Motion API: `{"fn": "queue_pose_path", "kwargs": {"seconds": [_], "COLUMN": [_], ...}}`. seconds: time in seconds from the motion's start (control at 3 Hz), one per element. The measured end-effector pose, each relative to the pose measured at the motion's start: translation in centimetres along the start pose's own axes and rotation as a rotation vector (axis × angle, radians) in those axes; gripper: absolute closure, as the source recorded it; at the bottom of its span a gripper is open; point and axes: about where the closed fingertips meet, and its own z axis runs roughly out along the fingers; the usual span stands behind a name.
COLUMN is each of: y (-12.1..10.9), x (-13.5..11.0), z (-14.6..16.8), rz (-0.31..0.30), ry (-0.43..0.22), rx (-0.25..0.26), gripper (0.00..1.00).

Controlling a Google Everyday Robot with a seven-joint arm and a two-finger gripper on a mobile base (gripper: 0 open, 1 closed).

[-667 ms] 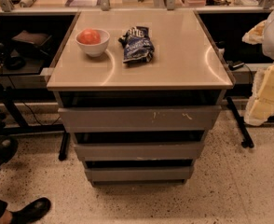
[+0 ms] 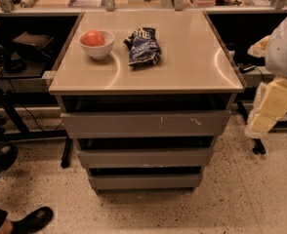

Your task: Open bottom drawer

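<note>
Bottom drawer (image 2: 144,181) lowest under desk (image 2: 182,77), closed; pincer (image 2: 273,106) right of desk, likely awaiting approach; spread: fully open.

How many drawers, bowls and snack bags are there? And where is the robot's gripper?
Drawers: 3 (top drawer, middle drawer, bottom drawer)
Bowls: 1 (white bowl)
Snack bags: 1 (blue snack bag)
Total: 5
The gripper hangs to the right of the drawers, not touching them.

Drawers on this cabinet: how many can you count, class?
3, stacked under the tabletop: top drawer, middle drawer, bottom drawer lowest. None seems hidden. The gripper hangs right of them.
</note>
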Motion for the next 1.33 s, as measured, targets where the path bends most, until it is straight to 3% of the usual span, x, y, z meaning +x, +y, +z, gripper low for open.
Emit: {"fn": "queue_pose_path", "kwargs": {"seconds": [0.67, 1.0, 1.33], "y": [1.5, 2.5, 3.9], "x": [-1.7, -2.3, -1.7], "z": [13.6, 18.7, 21.2], "rz": [0.081, 0.096, 0.057], "ry": [-0.164, -0.212, -0.224], "rx": [-0.110, -0.157, -0.208], "gripper": [0.00, 0.00, 0.00]}}
